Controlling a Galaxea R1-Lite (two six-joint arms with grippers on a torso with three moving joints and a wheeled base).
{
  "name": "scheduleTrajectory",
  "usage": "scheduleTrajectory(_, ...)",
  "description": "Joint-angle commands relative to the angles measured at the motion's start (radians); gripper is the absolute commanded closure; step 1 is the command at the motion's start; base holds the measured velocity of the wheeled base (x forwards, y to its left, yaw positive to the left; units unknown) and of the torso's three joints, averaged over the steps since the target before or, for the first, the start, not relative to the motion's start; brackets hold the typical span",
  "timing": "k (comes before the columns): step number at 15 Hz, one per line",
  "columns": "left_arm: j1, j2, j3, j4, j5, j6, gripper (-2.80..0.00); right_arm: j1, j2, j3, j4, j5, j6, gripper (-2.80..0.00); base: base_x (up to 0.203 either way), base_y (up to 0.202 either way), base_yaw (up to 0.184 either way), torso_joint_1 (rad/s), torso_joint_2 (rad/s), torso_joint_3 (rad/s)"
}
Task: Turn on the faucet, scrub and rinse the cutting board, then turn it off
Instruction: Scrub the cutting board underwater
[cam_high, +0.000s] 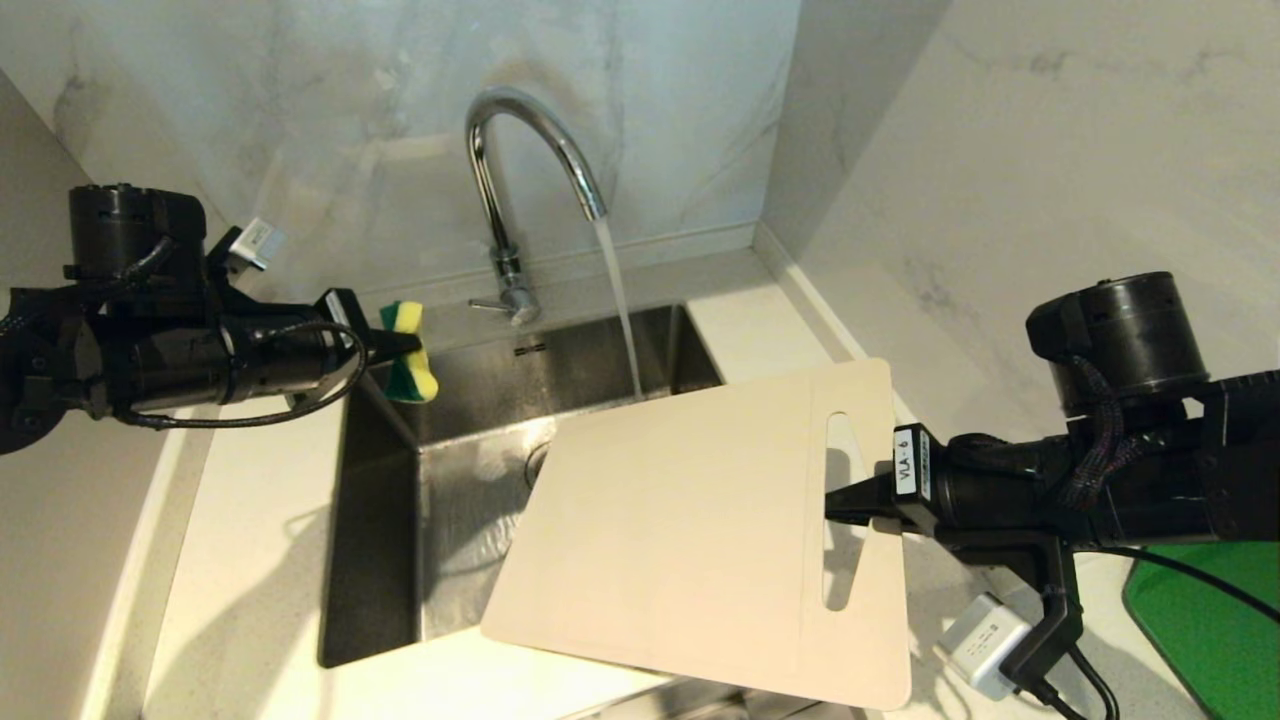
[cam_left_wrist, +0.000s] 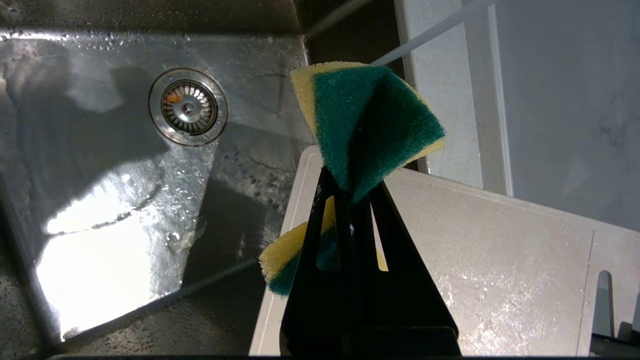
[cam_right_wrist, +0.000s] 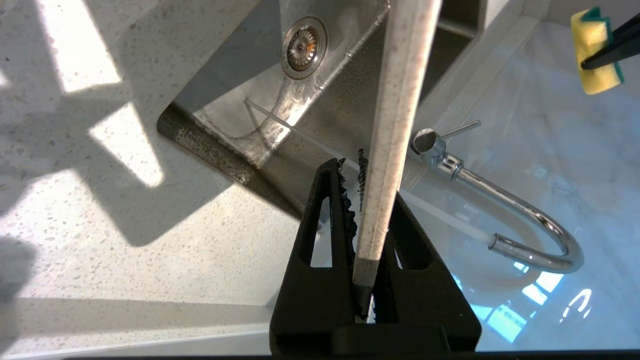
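Both grip — left gripper sponge; right gripper cutting board.

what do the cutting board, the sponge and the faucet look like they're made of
Cutting board: likely plastic, matte cream, thin with an even edge and a cut handle slot.
Sponge: soft yellow foam with a green abrasive pad; it folds under the left end effector's pinch.
Faucet: polished chrome-look metal, mirror reflections.

cutting board hides part of sink drain and where the stream lands; green mat cropped at frame edge.
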Motion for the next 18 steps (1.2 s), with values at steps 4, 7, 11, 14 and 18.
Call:
scheduleTrajectory(4, 0.000, 0.003, 0.000, -0.001, -0.001, -0.005, 0.00, -0.001, -0.002, 0.002, 0.001, 0.004, -0.014, 0.00, 0.000, 0.000, 0.000, 0.000, 0.00, 0.000)
scheduleTrajectory(7, 0.000, 0.003, 0.000, -0.001, -0.001, -0.006, 0.00, -0.001, -0.002, 0.008, 0.001, 0.004, -0.014, 0.00, 0.000, 0.000, 0.000, 0.000, 0.00, 0.000)
scheduleTrajectory(11, -0.001, 0.008, 0.000, -0.001, -0.001, -0.006, 0.00, -0.001, -0.003, 0.008, 0.001, 0.004, -0.014, 0.00, 0.000, 0.000, 0.000, 0.000, 0.00, 0.000)
scheduleTrajectory(14, -0.001, 0.006, 0.002, 0.000, -0.001, -0.006, 0.00, -0.005, -0.008, 0.010, 0.001, 0.004, -0.014, 0.00, 0.000, 0.000, 0.000, 0.000, 0.00, 0.000)
scheduleTrajectory(18, -0.001, 0.006, 0.002, 0.000, -0.001, -0.007, 0.00, -0.010, -0.010, 0.011, 0.001, 0.004, -0.014, 0.00, 0.000, 0.000, 0.000, 0.000, 0.00, 0.000)
